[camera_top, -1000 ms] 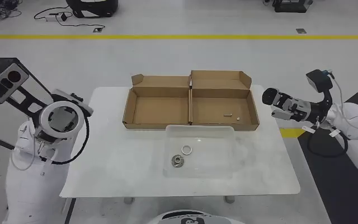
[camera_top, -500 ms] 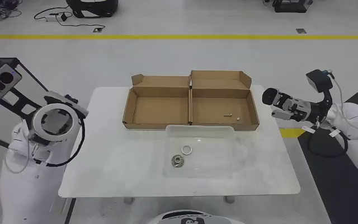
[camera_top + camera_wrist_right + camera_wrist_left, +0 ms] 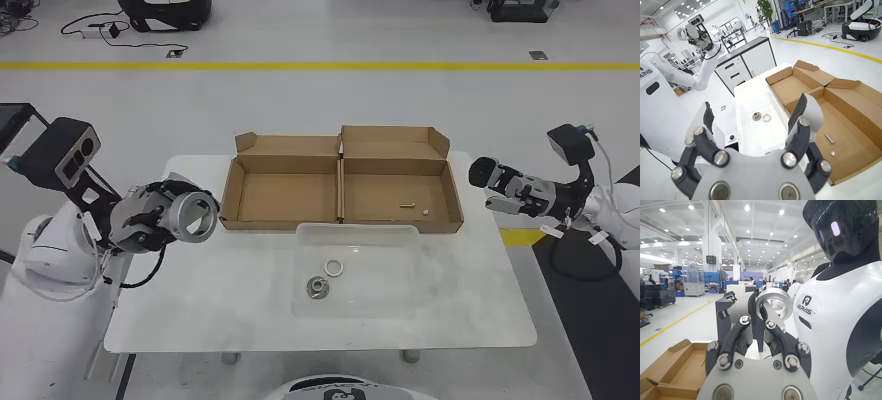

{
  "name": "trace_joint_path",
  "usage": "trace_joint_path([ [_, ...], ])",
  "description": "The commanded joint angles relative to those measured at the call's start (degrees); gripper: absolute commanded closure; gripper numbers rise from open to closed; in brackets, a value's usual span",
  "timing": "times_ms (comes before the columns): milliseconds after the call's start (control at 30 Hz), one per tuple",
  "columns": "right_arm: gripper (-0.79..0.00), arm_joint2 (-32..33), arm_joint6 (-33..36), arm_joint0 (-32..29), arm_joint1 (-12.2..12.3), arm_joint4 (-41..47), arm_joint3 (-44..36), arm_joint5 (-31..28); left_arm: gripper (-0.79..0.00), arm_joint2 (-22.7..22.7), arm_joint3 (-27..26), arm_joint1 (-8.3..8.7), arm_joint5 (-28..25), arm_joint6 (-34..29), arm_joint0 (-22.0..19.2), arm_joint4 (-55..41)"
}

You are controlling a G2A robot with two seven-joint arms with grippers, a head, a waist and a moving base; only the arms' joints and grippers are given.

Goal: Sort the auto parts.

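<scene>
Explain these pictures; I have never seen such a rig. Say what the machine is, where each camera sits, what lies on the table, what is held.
This is a two-armed robot sorting auto parts. One picture looks down from above its arms; the other two come from cameras on its wrists. On the white table stand an empty cardboard box, a second box holding a bolt and a small piece, and a clear tray with a white ring and a flanged metal part. The left hand grips a large metal ring. The right hand is open and empty.

White table (image 3: pixel 190 300) on a pale floor — yellow line (image 3: pixel 300 66) stretching beyond it, black-topped cabinet (image 3: pixel 745 62) near the table's end.
</scene>
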Motion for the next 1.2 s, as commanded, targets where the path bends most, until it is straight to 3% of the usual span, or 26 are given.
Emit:
trace_joint_path([
  [0,-0.785,0.0,0.0,0.0,0.0,0.0,0.0,0.0,0.0,0.0,0.2,0.18,0.0,0.0,-0.1,-0.7],
  [367,-0.785,0.0,0.0,0.0,0.0,0.0,0.0,0.0,0.0,0.3,1.2,-0.64,0.0,1.3,0.3,-14.3],
  [1167,-0.785,0.0,0.0,0.0,0.0,0.0,0.0,0.0,0.0,-0.1,1.5,-0.95,0.0,0.4,0.4,-15.9],
])
